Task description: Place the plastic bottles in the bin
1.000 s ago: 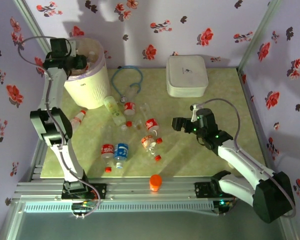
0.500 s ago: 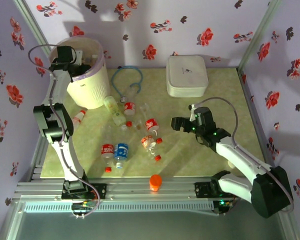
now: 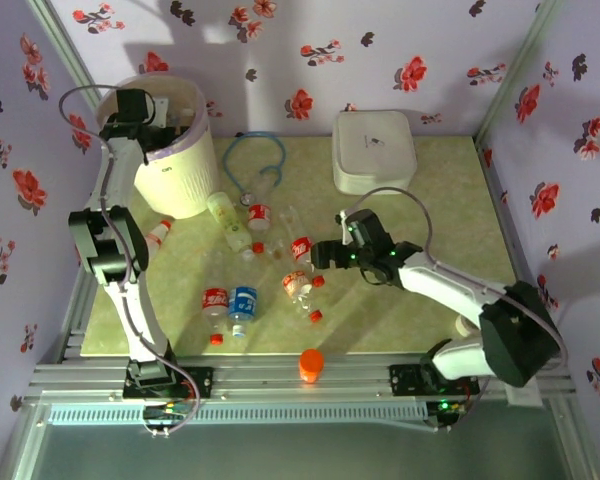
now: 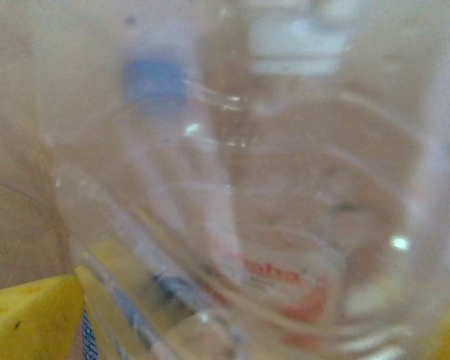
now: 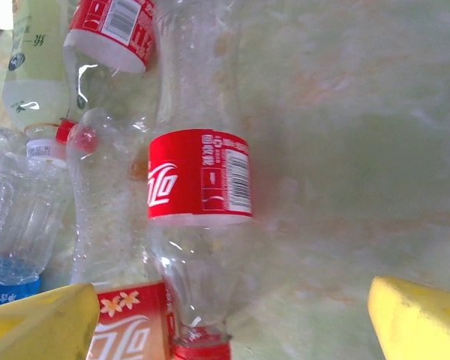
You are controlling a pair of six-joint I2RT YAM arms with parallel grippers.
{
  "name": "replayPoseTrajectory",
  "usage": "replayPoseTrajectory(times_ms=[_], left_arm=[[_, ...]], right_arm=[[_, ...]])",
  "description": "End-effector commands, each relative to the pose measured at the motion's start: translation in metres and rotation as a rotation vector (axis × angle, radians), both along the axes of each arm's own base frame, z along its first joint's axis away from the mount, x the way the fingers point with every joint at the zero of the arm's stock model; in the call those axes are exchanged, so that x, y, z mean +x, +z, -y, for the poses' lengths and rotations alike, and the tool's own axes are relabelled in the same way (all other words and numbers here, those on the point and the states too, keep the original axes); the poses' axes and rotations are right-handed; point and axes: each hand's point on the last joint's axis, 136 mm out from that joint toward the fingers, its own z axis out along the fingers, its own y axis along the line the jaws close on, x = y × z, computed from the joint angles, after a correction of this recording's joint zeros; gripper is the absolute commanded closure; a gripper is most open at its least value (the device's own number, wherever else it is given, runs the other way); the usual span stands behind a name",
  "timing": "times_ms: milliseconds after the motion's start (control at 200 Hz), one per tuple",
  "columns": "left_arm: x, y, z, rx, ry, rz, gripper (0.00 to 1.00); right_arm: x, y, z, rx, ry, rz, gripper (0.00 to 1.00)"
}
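The cream bin with a lilac bag at its rim stands at the back left. My left gripper hangs over its mouth, fingers wide open. In the left wrist view a blurred clear bottle with red print lies loose between the spread yellow fingertips of the left gripper. Several plastic bottles lie mid-table, among them a blue-labelled one and a yellowish one. My right gripper is open just above a red-labelled bottle.
A flat white lidded box sits at the back right. A teal cord loop lies beside the bin. An orange knob rests on the front rail. One bottle lies against the bin's foot. Floral walls enclose the table.
My left gripper opened over the bin and let go of its bottle. The right arm swung left to the bottles at mid-table, its fingers narrowing a little.
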Motion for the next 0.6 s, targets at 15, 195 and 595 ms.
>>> replayPoseTrajectory(times_ms=[15,195,595], left_arm=[[-0.017,0.076,0.001,0.043,-0.001,0.127,0.00],[-0.045,0.143,-0.001,0.045,0.027,0.264,0.00],[-0.154,0.192,0.052,-0.182,0.073,0.499,0.00]], right_arm=[[0.009,-0.005,-0.017,0.027,-0.013,-0.032,0.12],[0.013,-0.024,-0.047,0.113,0.033,-0.107,0.17],[0.027,-0.064,-0.053,0.088,-0.009,-0.142,0.16]])
